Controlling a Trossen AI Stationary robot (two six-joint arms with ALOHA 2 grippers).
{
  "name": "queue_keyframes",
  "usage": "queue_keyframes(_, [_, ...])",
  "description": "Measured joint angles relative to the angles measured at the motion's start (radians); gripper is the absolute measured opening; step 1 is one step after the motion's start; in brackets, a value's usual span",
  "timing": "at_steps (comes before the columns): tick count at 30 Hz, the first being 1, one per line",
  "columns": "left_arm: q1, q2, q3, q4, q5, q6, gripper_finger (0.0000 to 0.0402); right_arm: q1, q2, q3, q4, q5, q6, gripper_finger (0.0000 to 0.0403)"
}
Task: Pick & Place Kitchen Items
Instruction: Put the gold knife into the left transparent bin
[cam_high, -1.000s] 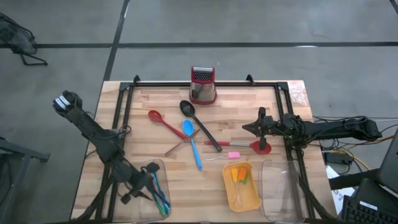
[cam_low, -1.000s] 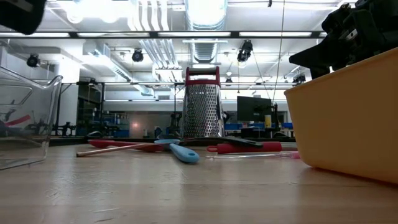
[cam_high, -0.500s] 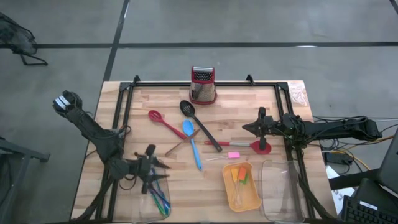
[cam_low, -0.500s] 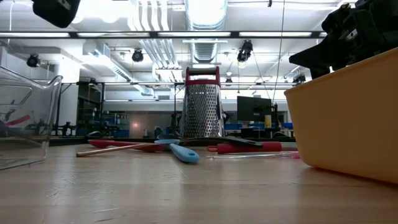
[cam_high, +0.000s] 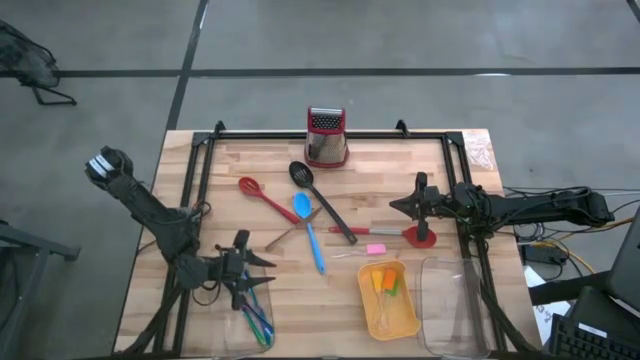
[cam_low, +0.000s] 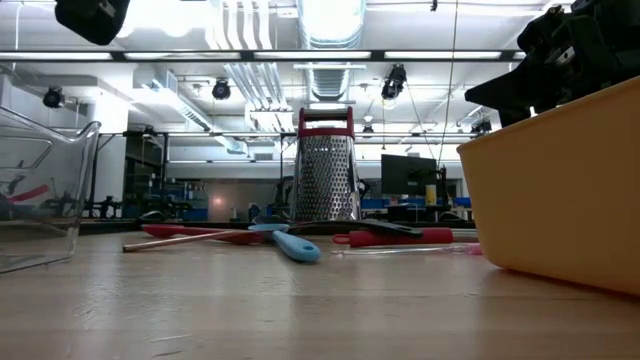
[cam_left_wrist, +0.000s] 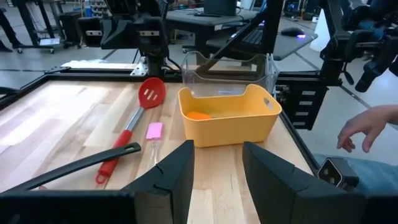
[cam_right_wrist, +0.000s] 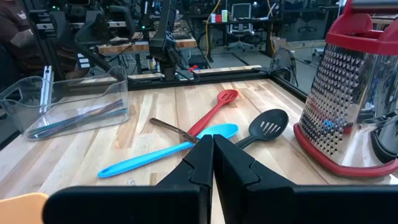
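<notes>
Kitchen spoons and spatulas, among them a blue spoon (cam_high: 309, 232), lie mid-bench as the left hand (cam_high: 250, 272), open and empty, hovers near-left by the clear tray (cam_high: 250, 305); the shut right hand (cam_high: 400, 206) waits. Centring over one handle before closing should secure the pick.

In the low view the orange tray (cam_low: 560, 190) runs off the right edge and hides whatever lies in it, and the clear tray (cam_low: 45, 195) is cut by the left edge. The dark shapes at the top corners there are parts of the robot's two arms. From above, the thin sticks (cam_high: 255, 318) in the clear tray blur together, so their number is unclear. In the left wrist view a hand (cam_left_wrist: 367, 127) enters from the right edge, the person's blue-clad leg showing below it.
</notes>
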Motion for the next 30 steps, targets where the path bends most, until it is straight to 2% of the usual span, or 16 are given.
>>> queue_keyframes(13, [0.001,0.002,-0.001,-0.018,0.0,0.002,0.0142,0.0,0.0,0.0,0.0,0.0,0.0,0.0008])
queue_keyframes(20, [0.022,0.003,0.004,0.083,-0.004,0.066,0.0142,0.0,0.0,0.0,0.0,0.0,0.0,0.0008])
queue_keyframes(30, [0.021,0.004,0.004,0.098,-0.004,0.078,0.0142,0.0,0.0,0.0,0.0,0.0,0.0,0.0008])
